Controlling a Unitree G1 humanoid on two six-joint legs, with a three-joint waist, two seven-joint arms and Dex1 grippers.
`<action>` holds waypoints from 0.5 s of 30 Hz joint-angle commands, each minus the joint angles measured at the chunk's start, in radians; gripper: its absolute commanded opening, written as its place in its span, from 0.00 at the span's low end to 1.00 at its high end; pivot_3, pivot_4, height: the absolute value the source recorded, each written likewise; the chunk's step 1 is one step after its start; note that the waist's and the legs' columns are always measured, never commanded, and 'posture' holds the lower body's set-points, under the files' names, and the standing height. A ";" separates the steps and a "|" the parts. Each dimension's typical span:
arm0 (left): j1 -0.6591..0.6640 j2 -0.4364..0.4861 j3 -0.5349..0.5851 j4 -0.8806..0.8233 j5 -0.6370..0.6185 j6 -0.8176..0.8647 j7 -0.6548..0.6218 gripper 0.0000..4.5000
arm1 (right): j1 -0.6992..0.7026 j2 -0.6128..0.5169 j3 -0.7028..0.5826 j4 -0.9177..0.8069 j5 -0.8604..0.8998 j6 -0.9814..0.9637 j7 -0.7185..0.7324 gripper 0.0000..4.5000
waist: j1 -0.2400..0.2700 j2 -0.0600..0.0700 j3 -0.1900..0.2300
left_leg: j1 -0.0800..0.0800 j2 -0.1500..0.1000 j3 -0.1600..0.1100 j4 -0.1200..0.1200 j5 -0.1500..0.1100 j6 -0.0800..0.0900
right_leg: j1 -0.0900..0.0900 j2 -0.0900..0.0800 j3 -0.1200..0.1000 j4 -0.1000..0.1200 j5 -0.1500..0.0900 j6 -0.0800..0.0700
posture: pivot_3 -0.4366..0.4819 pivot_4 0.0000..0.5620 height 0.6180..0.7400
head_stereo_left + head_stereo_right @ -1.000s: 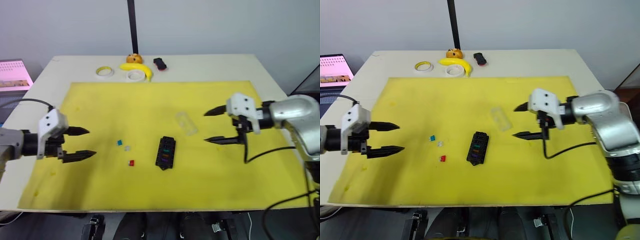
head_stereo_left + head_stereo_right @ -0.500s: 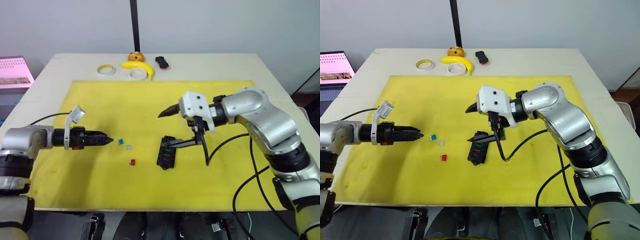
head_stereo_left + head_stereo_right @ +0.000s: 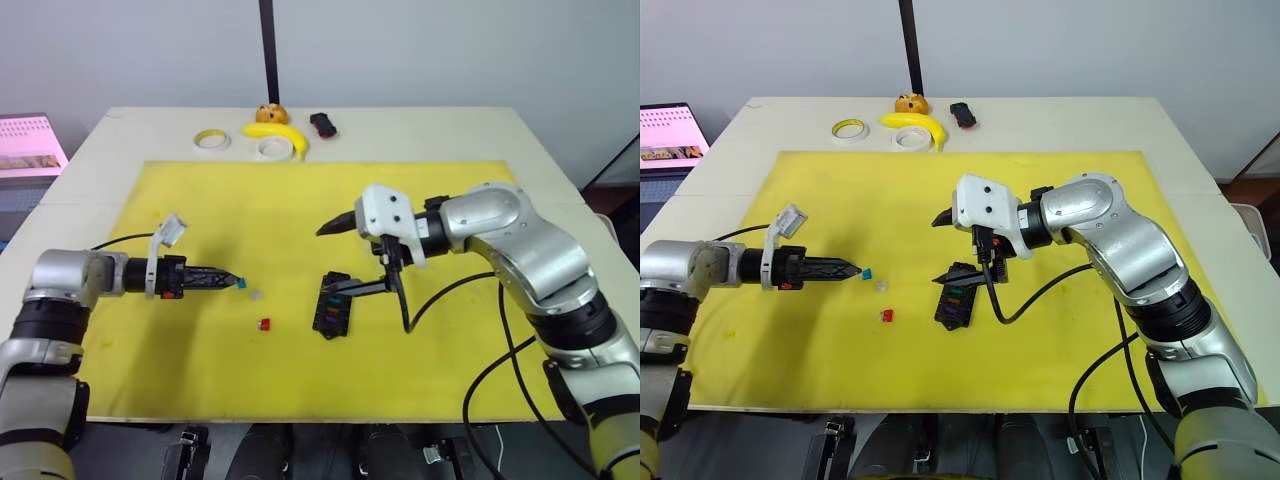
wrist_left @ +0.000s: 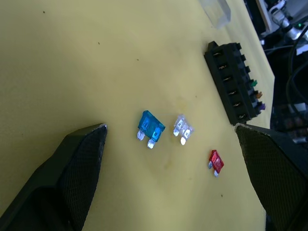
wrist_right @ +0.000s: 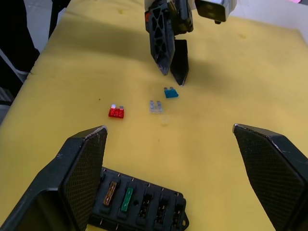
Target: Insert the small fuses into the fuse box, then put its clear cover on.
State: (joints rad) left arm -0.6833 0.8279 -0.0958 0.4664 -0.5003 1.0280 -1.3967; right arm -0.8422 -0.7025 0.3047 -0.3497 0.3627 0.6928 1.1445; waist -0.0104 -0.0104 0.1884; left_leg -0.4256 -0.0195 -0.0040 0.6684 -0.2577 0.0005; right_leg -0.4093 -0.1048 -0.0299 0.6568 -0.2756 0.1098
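From my head cameras the right gripper (image 3: 952,246) hangs over the fuse box (image 3: 956,297) and hides its far end, and I can't make out which slots are filled. In the left wrist view the clear cover (image 4: 216,10) is cut off by the frame edge. In the right wrist view the fuse box's near side runs out of frame.

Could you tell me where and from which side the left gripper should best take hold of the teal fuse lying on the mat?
Probably by the teal fuse's plastic body, not its two thin metal blades. It lies flat on the yellow mat, so come down from above with the open left gripper, one finger on each narrow side. The grey-clear fuse lies close beside it, so keep that finger tight in.
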 commanded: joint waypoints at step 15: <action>0.002 -0.045 -0.046 0.025 0.036 -0.025 -0.035 0.60 | -0.010 -0.008 -0.008 -0.037 -0.010 0.003 -0.011 1.00 | -0.001 0.000 0.000 | 0.000 0.000 0.000 0.000 0.000 0.000 | 0.000 0.000 0.000 0.000 0.000 0.000 | 0.48 0.27 1.00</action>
State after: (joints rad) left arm -0.6820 0.7925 -0.1277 0.4823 -0.4699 1.0091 -1.4264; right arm -0.8422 -0.7030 0.3072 -0.3514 0.3551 0.6954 1.1363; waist -0.0111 -0.0104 0.1883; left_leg -0.4255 -0.0195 -0.0041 0.6684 -0.2576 0.0005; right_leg -0.4094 -0.1047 -0.0299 0.6570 -0.2756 0.1098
